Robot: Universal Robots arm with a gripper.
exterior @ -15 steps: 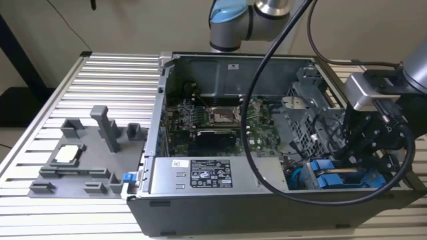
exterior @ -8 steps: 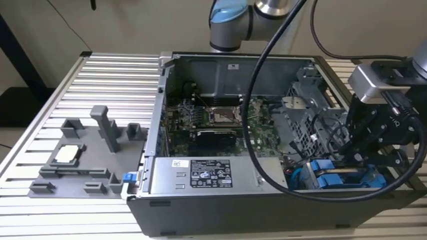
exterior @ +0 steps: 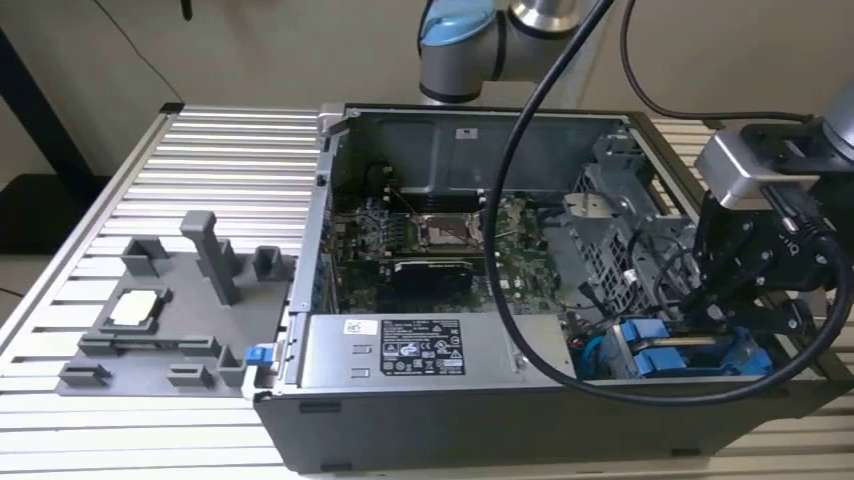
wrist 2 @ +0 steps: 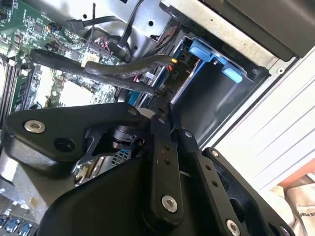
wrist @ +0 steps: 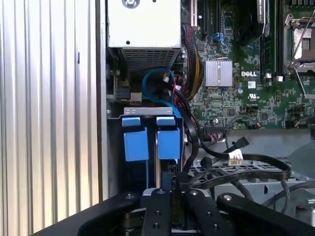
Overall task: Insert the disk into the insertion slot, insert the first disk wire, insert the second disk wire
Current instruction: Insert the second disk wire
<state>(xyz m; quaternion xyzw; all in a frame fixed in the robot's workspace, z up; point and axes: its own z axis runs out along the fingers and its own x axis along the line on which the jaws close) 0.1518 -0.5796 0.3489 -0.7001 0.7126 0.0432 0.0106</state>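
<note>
The tool (exterior: 714, 300) hung at the drive bay in the near corner of the open computer case (exterior: 441, 400), toward the exterior view's right. Its black fingers (wrist 2: 162, 142) stood close together, their tips pinched on a dark wire connector (wrist 2: 170, 78) at the back of the bay; whether they gripped it firmly could not be told. The disk (wrist: 150, 142) sat already pushed into the insertion slot (wrist: 152, 113), its bright blue frame tabs showing side by side just ahead of the fingertips. Black cables (wrist: 236, 169) looped beside the bay, with the green motherboard (wrist: 246, 93) beyond them. The case stood on a ribbed metal table (exterior: 200, 150), where a grey fixture (exterior: 174, 310) lay right beside it at the exterior view's left.
</note>
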